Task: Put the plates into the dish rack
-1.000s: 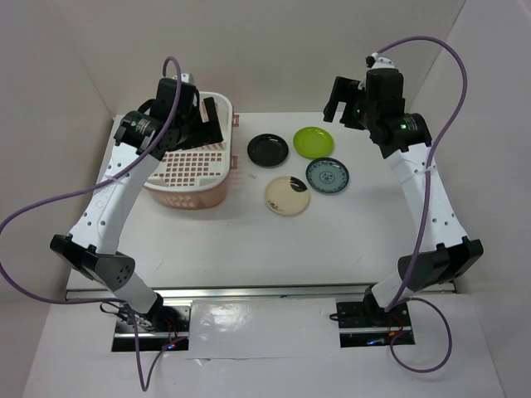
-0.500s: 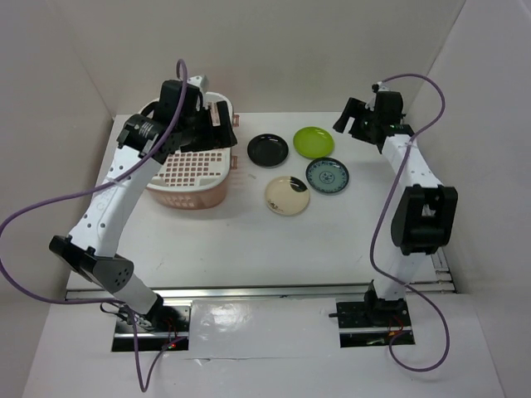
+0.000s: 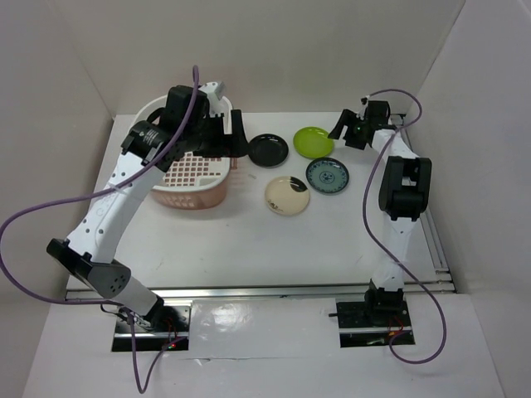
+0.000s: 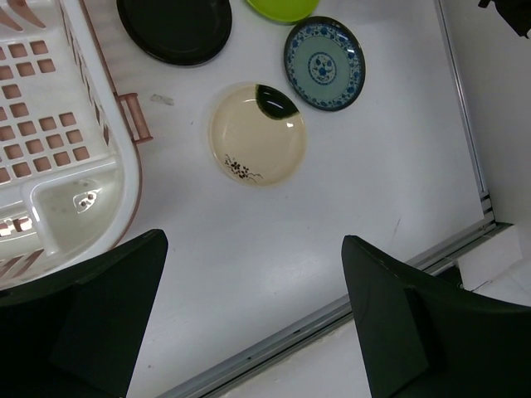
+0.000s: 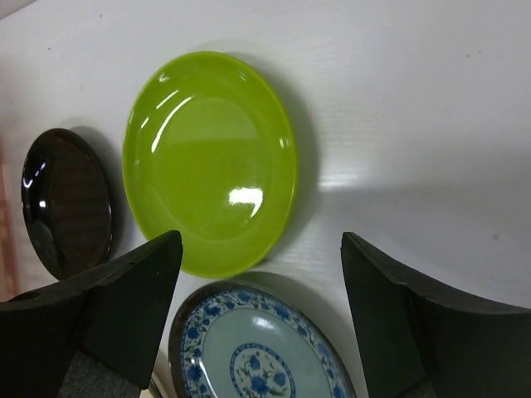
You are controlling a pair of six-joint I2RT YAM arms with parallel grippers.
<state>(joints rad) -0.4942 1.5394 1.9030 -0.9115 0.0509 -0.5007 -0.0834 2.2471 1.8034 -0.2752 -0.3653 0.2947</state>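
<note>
Four plates lie flat on the white table, right of the pink dish rack (image 3: 184, 172): black (image 3: 268, 149), lime green (image 3: 314, 142), blue patterned (image 3: 327, 175) and cream with a dark smudge (image 3: 287, 196). My left gripper (image 3: 236, 135) is open and empty, high over the rack's right rim beside the black plate. Its wrist view shows the rack (image 4: 50, 141), cream plate (image 4: 257, 134), blue plate (image 4: 323, 63) and black plate (image 4: 174, 25) beyond the gripper (image 4: 253, 274). My right gripper (image 3: 347, 128) is open and empty, low by the green plate (image 5: 207, 162). The green plate's edge lies just ahead of its fingers.
White enclosure walls stand at the back and both sides. A metal rail (image 4: 332, 311) runs along the table's front edge. The rack's pink side handle (image 4: 133, 116) sticks out toward the plates. Purple cables (image 3: 50, 203) loop off both arms.
My right arm has folded in and dropped, bringing its gripper low beside the green plate. My left gripper has moved right, from over the rack toward the black plate.
</note>
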